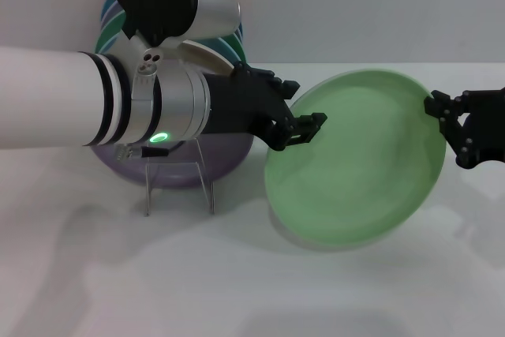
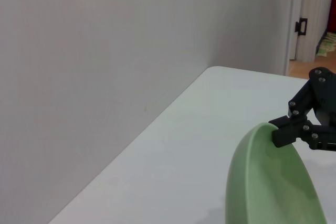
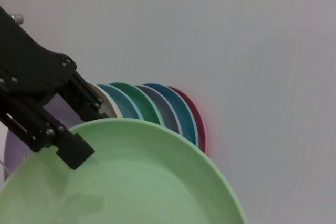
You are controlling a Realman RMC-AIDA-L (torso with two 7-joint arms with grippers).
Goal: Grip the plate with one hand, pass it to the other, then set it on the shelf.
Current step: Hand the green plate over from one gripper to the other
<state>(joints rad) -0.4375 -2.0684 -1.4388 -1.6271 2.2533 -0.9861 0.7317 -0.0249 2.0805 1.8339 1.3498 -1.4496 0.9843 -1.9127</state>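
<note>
While only the right (image 1: 451, 128) gripper pinches the rim of the plate (image 1: 355, 163), releasing early drops it onto the tabletop.

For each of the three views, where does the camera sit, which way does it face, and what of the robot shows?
Head: high, looking down at table; left gripper and right gripper at the plate's opposite rims.
Left wrist: faces along wall and table; the right gripper pinches the plate's rim.
Right wrist: faces the racked plates; left gripper at plate.
All share the plate.
</note>
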